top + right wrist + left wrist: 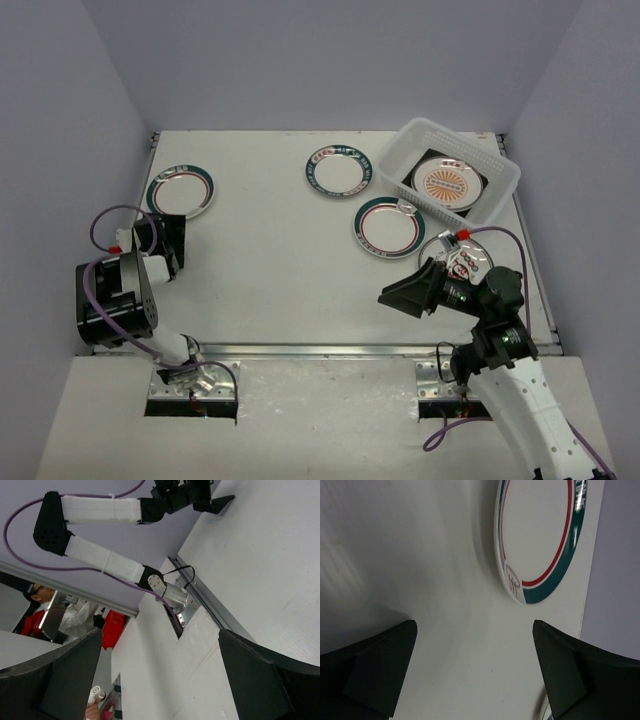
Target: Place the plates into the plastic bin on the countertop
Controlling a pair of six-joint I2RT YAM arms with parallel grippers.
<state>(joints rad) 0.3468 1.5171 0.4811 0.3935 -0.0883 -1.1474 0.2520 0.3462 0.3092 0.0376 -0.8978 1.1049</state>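
Observation:
Three round white plates with teal-and-red rings lie on the countertop (280, 270): one far left (180, 190), one at the back middle (338, 171), one beside the bin (390, 227). A fourth plate (462, 258) is partly hidden under my right arm. The plastic bin (500, 195) at the back right holds an orange sunburst plate (446, 183) on a dark square plate. My left gripper (168, 226) is open and empty just short of the far-left plate (540, 540). My right gripper (400, 295) is open and empty above the countertop's front right, pointing left.
The metal front edge (330, 350) runs along the near side. Grey walls close in the back and sides. The right wrist view shows the left arm (100, 515), its base mount (172, 592) and a person (40, 615) beyond the table.

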